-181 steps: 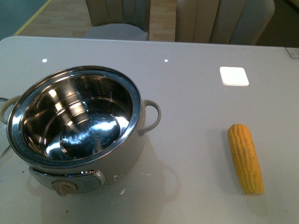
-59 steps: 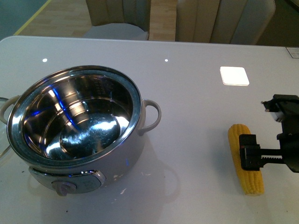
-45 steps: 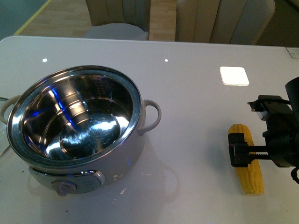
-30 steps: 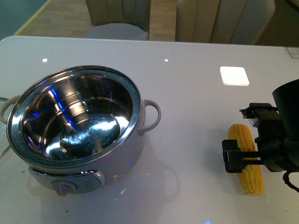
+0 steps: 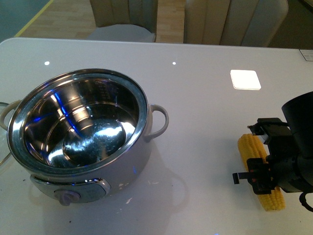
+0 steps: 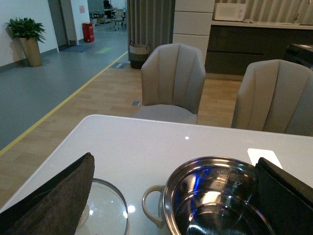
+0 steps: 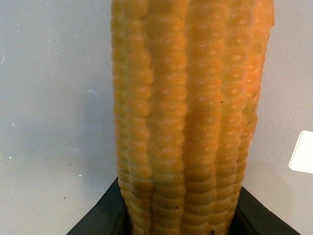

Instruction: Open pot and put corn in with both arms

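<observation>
Pot [image 5: 131,164] is already open, steel bowl empty. Its glass lid [image 6: 105,210] lies on the table [image 5: 205,98] just beside the pot, seen best in the left wrist view.

Corn [image 5: 249,147] is on the right side of the table, well apart from the pot, lying roughly front to back. Right gripper [image 5: 266,174] is on its middle, with both ends sticking out past it. In the right wrist view the jaws press the cob from both sides with no gap showing, so we read it as pinched. We can't tell whether it has left the table.

Left gripper [image 6: 174,161] is held level, back from the lid and the pot, jaws spread wide and holding nothing.

Handling, as we judge it:
- The cob is stiff and light, so no sag is expected.
- It is round, tapered and bumpy, so it can roll or twist in flat jaws.
- A mid-length hold keeps it balanced. Near the thin tip it would tilt.
- Kernels dent, so we want moderate squeeze only.
- The bowl is wide, so the drop target is easy, and a low release avoids a bounce off the steel.
</observation>
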{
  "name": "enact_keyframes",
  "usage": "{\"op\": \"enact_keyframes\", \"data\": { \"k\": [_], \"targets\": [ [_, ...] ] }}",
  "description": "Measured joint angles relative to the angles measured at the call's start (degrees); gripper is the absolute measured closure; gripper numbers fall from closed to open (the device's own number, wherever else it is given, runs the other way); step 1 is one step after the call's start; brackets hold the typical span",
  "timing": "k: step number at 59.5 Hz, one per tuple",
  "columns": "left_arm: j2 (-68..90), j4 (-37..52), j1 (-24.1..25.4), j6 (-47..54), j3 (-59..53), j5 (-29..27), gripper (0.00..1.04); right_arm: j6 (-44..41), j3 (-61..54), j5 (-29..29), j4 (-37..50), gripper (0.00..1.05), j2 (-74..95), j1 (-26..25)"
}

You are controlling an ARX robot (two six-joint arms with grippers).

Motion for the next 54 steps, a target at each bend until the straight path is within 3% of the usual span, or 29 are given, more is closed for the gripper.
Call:
{"op": "enact_keyframes", "data": {
  "k": [23, 36, 54],
  "targets": [
    [0.0, 0.0, 0.0, 0.0, 0.0, 0.0, 0.07, 4.4, -4.6, -8.2, -3.6, 0.75, -22.5, 3.3],
    [0.0, 0.0, 0.0, 0.0, 0.0, 0.0, 0.07, 9.7, 2.3, -10.4, -8.4, 0.74, -28.9, 6.4],
    [0.0, 0.0, 0.0, 0.0, 0.0, 0.0, 0.07, 19.6, 14.0, -12.0, -9.8, 0.73, -25.5, 12.8]
  ]
}}
